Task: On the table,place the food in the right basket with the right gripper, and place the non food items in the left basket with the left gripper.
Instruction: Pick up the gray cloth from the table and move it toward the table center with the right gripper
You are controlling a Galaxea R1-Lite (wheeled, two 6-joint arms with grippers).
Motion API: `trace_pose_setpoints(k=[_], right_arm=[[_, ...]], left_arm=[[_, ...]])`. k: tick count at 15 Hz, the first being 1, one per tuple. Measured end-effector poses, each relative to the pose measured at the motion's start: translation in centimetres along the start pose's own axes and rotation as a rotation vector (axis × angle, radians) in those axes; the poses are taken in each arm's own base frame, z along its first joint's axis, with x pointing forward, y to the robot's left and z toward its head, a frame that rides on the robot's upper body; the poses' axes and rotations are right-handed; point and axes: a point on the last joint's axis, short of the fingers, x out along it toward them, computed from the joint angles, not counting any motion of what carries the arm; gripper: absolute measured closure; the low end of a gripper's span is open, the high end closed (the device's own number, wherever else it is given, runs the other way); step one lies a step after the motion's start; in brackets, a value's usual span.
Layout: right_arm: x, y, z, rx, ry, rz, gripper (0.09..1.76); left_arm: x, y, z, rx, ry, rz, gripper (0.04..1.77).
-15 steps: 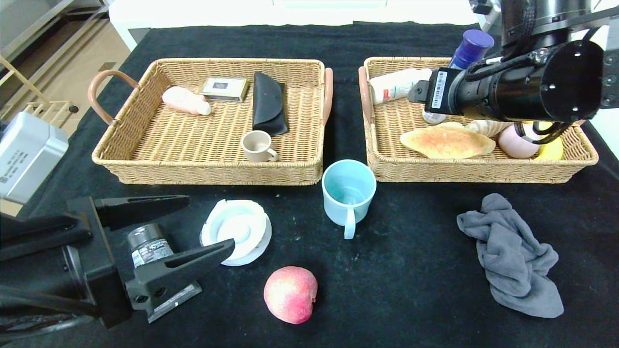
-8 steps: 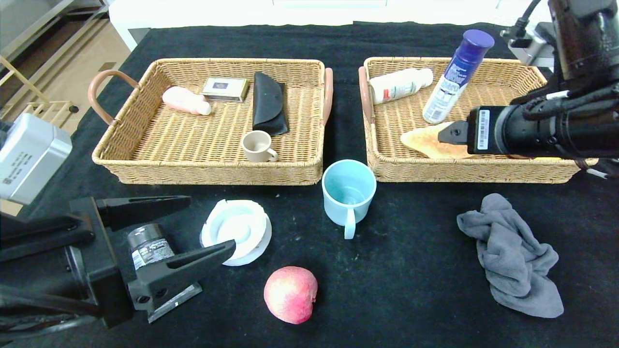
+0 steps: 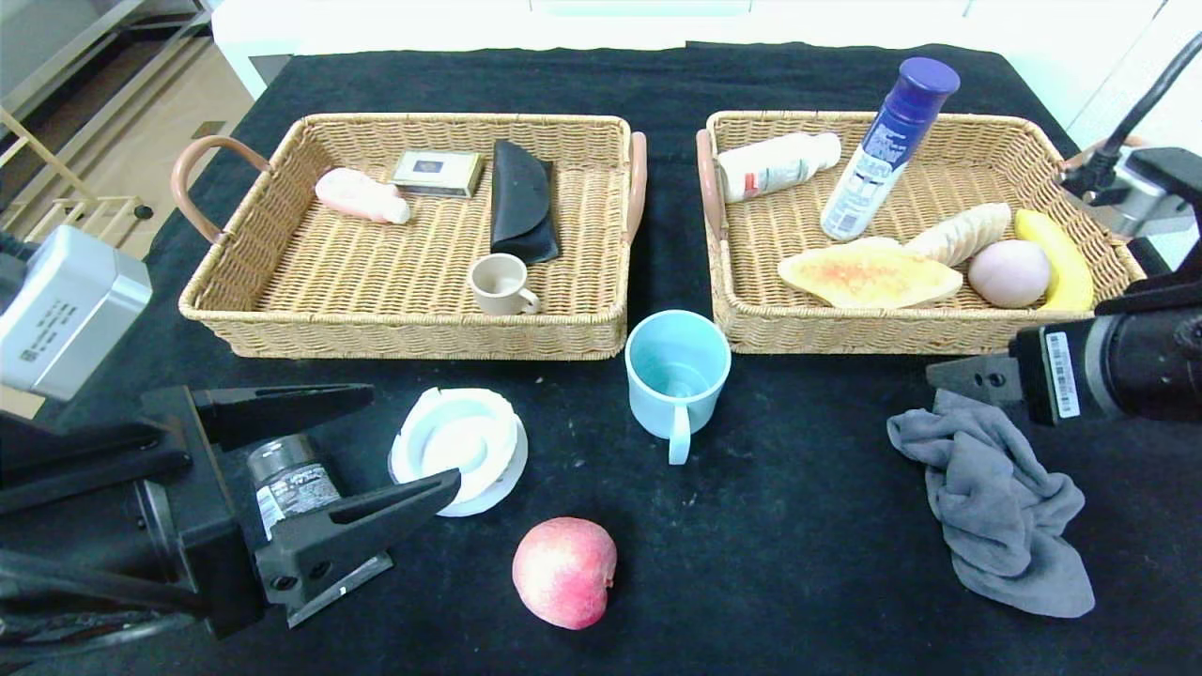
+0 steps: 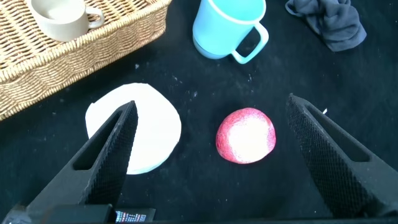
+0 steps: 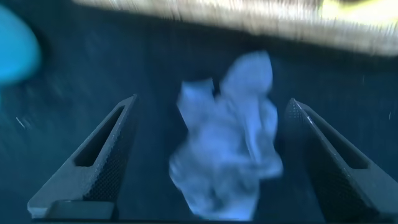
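Observation:
The red-pink peach (image 3: 563,571) lies on the black table (image 3: 770,563) near the front; in the left wrist view the peach (image 4: 246,135) sits between my open fingers but farther out. My left gripper (image 3: 413,439) is open at the front left, well above the table. My right gripper (image 3: 939,377) is low at the right, just in front of the right basket (image 3: 939,333). In its wrist view it (image 5: 212,102) is open over a grey cloth (image 5: 227,143). The striped croissant (image 3: 958,233) lies in the right basket. The left basket (image 3: 404,333) is at the back left.
On the table: a white round lid (image 3: 460,446), a light blue mug (image 3: 676,371), the grey cloth (image 3: 995,498). The right basket also holds flat bread (image 3: 869,272), a pale ball, a banana, two bottles. The left basket holds a small cup, a black case, a box, a pink bottle.
My right arm has swung from above the right basket down and toward the front right, and now sits over the grey cloth. The left arm has barely moved.

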Motion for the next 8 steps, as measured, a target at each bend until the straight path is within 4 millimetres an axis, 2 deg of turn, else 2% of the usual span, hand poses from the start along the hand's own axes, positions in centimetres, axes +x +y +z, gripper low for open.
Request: trace_pose_setpoints(k=[4, 8], right_arm=[[0.3, -1.4, -2.3, -0.01, 0.081, 0.031, 0.15], [1.6, -1.7, -3.9, -0.015, 0.132, 0.015, 0.15]], left_arm=[[0.0, 0.0, 0.0, 0.001, 0.0, -0.002, 0.09], [0.0, 0.0, 0.0, 0.001, 0.0, -0.001, 0.09]])
